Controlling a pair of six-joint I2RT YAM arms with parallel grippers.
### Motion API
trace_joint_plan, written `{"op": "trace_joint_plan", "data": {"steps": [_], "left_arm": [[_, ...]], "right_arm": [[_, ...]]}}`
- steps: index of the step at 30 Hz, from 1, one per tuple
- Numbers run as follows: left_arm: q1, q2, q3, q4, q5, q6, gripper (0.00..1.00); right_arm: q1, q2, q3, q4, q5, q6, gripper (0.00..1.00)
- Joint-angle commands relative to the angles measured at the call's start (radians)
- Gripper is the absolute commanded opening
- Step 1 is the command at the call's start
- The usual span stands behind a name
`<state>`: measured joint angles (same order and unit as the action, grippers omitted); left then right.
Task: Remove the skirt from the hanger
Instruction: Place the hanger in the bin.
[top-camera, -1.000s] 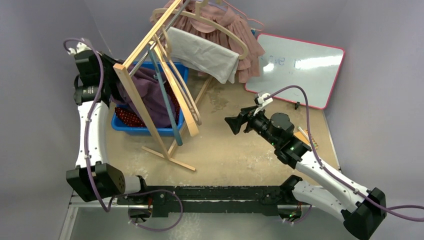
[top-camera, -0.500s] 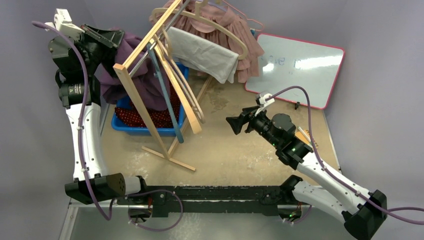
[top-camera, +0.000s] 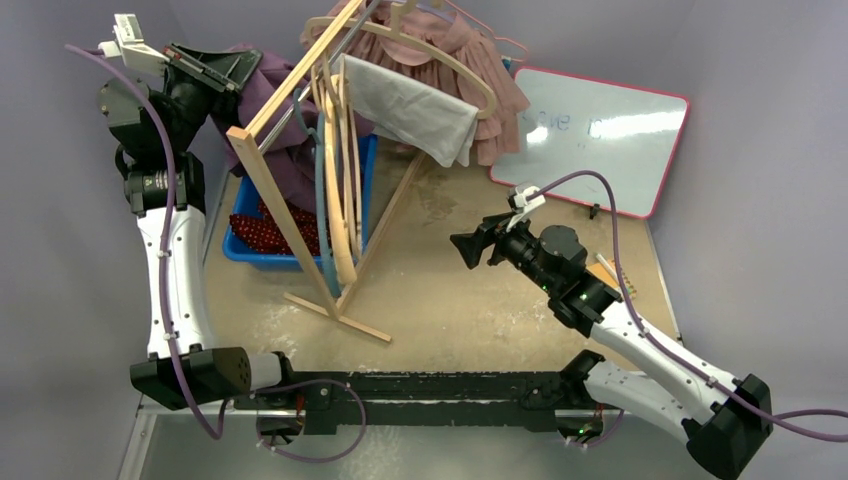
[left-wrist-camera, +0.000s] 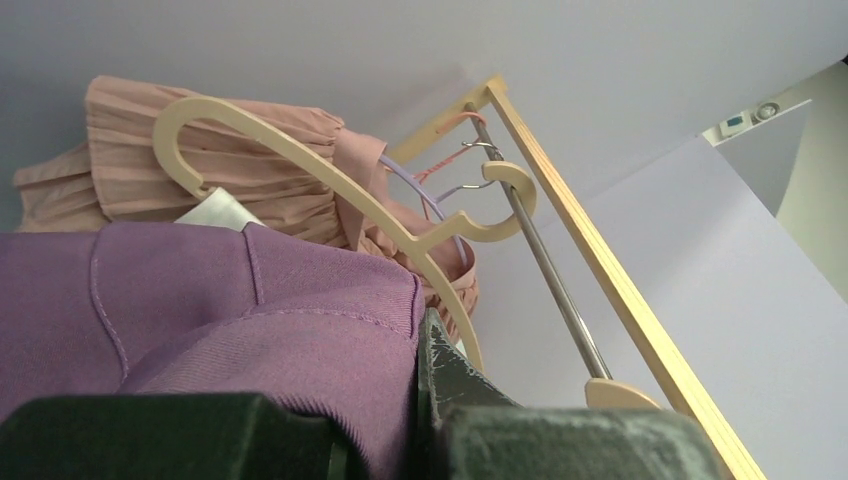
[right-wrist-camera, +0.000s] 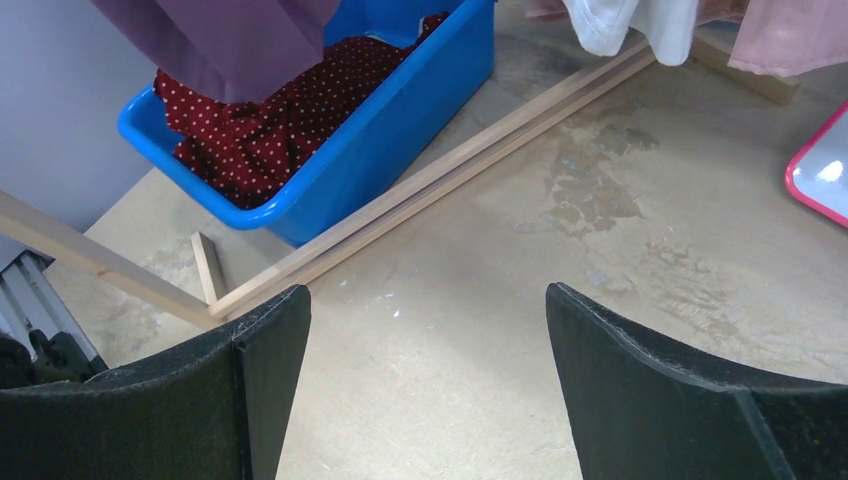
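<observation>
From above, I see my left gripper (top-camera: 215, 70) up high, just left of the wooden rack (top-camera: 268, 190). It is pinching the purple skirt (top-camera: 285, 150). The skirt hangs down on the rack's left side, over the blue bin (top-camera: 236, 247) at the rack's foot. A red spotty cloth (top-camera: 262, 233) lies in the bin. A blue hanger (top-camera: 320, 215) and some wooden hangers (top-camera: 346, 225) hang from the rack. My right gripper (top-camera: 470, 248) is well to the right of the rack, low over the table, with its fingers spread apart and nothing in them.

From my left wrist, the skirt (left-wrist-camera: 200, 310) fills the lower left, pressed between the dark fingers. Past it, a pink dress (left-wrist-camera: 220, 160) on a purple hanger (left-wrist-camera: 330, 185) hangs from the rack's metal rail (left-wrist-camera: 545, 265).

From my right wrist, the gripper (right-wrist-camera: 425, 300) is wide open. Beyond it lies the rack's bottom bar (right-wrist-camera: 430, 180), with the bin (right-wrist-camera: 400, 100) behind it. The skirt's hem (right-wrist-camera: 230, 40) hangs over the spotty cloth (right-wrist-camera: 265, 135); I cannot tell if they touch.
</observation>
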<state>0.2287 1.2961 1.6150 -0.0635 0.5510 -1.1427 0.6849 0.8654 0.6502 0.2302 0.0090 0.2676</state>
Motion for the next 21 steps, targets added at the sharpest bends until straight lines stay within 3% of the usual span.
{"op": "trace_joint_plan", "data": {"steps": [1, 15, 21], "left_arm": [[0.003, -0.052, 0.031, 0.19, 0.038, -0.065, 0.0], [0.002, -0.106, 0.095, 0.156, 0.035, -0.057, 0.0], [0.002, -0.113, 0.034, 0.004, -0.028, 0.068, 0.0]], "right_arm": [[0.001, -0.01, 0.004, 0.053, 0.006, -0.004, 0.88], [0.001, -0.008, -0.004, 0.06, -0.003, -0.005, 0.88], [0.001, -0.039, -0.009, 0.043, 0.008, -0.006, 0.88]]}}
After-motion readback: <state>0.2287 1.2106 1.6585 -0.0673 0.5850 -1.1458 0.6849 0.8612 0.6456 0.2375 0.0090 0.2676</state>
